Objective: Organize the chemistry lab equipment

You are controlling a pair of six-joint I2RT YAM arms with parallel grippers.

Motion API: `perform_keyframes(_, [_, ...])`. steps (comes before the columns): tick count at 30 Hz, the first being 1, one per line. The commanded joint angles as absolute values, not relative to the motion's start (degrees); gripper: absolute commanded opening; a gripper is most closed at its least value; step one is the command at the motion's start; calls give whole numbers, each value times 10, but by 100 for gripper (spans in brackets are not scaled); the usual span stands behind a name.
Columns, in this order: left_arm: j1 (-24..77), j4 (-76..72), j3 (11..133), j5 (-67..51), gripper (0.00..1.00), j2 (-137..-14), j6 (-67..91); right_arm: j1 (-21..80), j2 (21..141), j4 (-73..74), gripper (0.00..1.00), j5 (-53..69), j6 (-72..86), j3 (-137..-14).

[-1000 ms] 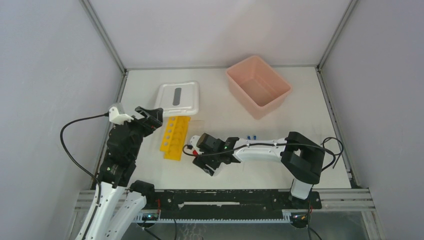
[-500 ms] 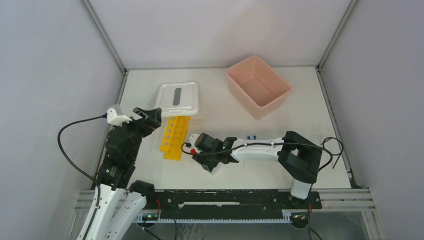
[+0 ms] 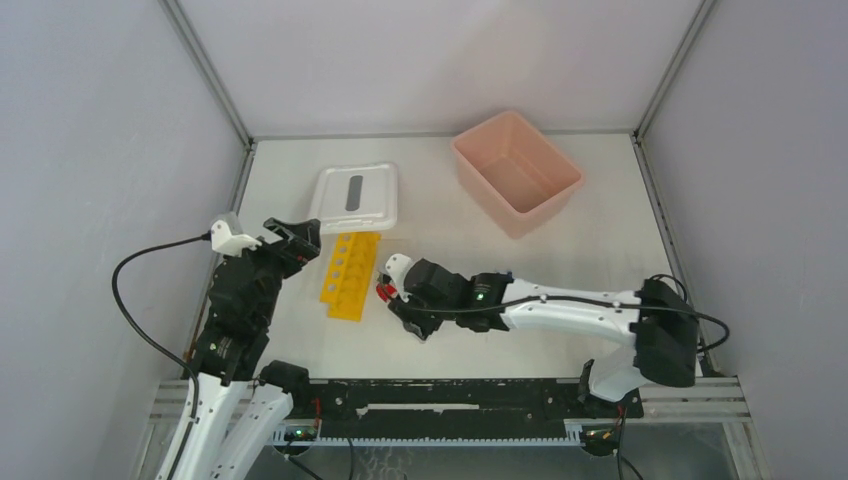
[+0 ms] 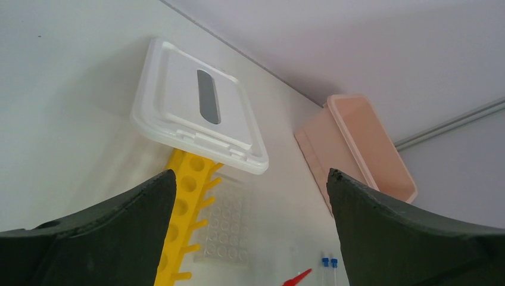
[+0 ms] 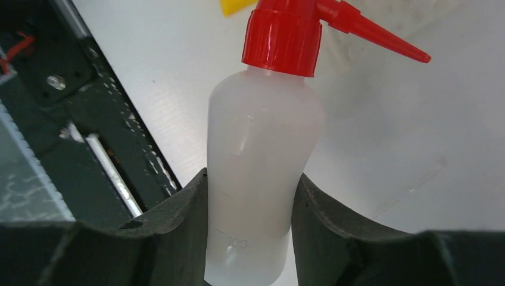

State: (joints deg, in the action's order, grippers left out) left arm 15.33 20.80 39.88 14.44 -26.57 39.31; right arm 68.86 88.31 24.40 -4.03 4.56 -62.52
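Observation:
My right gripper [image 5: 253,179] is shut on the translucent squeeze bottle [image 5: 262,149], both fingers pressed against its body below the red cap and nozzle. From above, the bottle [image 3: 396,268] sits just right of the yellow tube rack [image 3: 350,275]. My left gripper [image 4: 250,176] is open and empty, hovering left of the rack. Its view shows the yellow rack [image 4: 178,202], the small clear grid rack [image 4: 229,229] beside it, two blue-capped tubes [image 4: 329,262] and the red nozzle tip [image 4: 298,278].
A white lid [image 3: 355,195] with a grey slot lies behind the yellow rack, overlapping its far end. The pink tub [image 3: 470,160] stands at the back right. The black front rail [image 3: 450,395] runs close in front of the held bottle.
My right gripper has closed onto the squeeze bottle and lifted it, so its white body now shows. The right arm's elbow has swung out to the right. The left arm barely shifted.

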Motion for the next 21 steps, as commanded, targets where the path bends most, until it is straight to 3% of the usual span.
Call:
perform_keyframes(1, [156,208,427,156,100,-259,403,697,804,250,39,-66,66,-633])
perform_keyframes(10, [155,210,439,154,100,-263,404,632,681,240,39,-172,66,-635])
perform_keyframes(15, [156,209,444,152,100,-268,405,507,654,197,39,-183,46,-656])
perform_keyframes(21, [156,205,446,148,100,-273,405,361,709,114,39,-167,21,-706])
